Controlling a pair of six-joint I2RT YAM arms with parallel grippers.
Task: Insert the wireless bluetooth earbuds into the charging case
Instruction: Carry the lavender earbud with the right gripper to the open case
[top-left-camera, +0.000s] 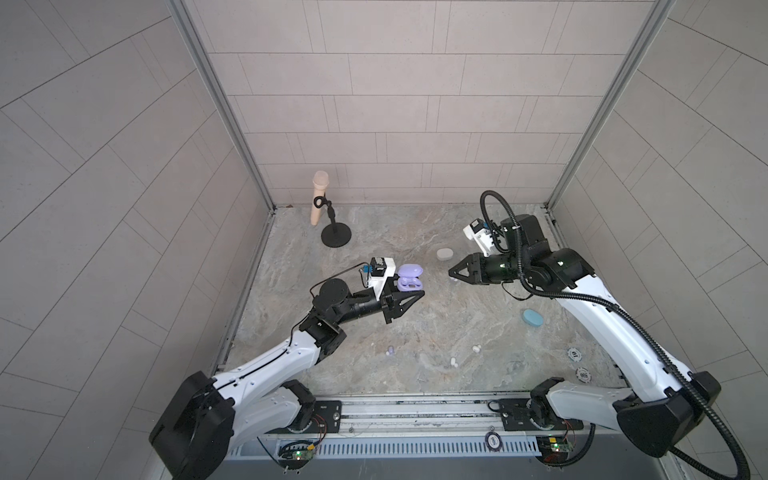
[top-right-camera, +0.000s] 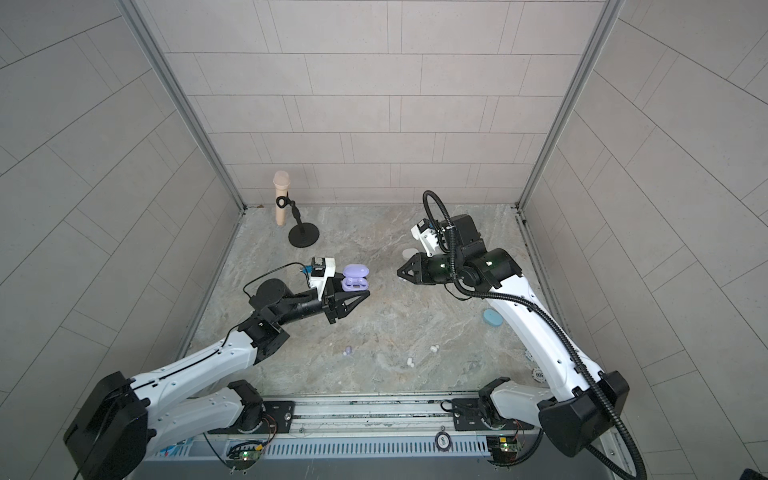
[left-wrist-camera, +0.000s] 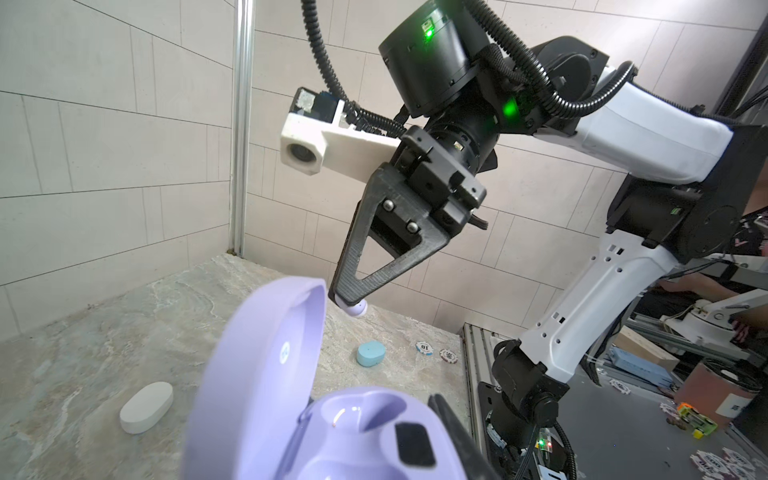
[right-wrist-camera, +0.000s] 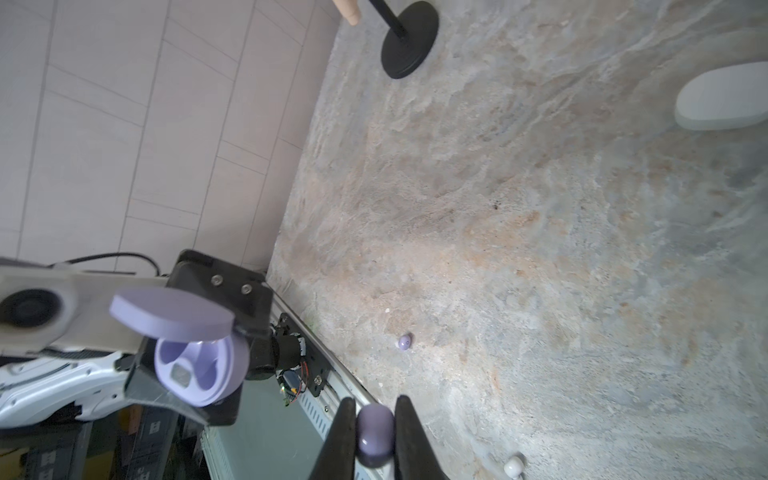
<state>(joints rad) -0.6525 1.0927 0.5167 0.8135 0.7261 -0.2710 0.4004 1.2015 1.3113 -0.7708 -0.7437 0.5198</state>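
Since the lilac earbud (right-wrist-camera: 375, 436) pinched in the right hand (right-wrist-camera: 375, 415) looks light, hard and slick, hold it mid-body, gently; left hand (top-left-camera: 417, 296) clamps the open lilac charging case (top-left-camera: 409, 284) off the desk (top-left-camera: 436, 332).

Open, empty lilac charging case (top-left-camera: 409, 279) near centre in both top views; loose lilac earbud (top-left-camera: 390, 351) and white earbuds (top-left-camera: 476, 348) lower centre; gripped lilac earbud (right-wrist-camera: 375, 434), raised.

White arms (top-left-camera: 266, 365), black joints (top-left-camera: 328, 332), ribbed conduit (left-wrist-camera: 318, 54), seemingly printed hands (top-left-camera: 420, 294)
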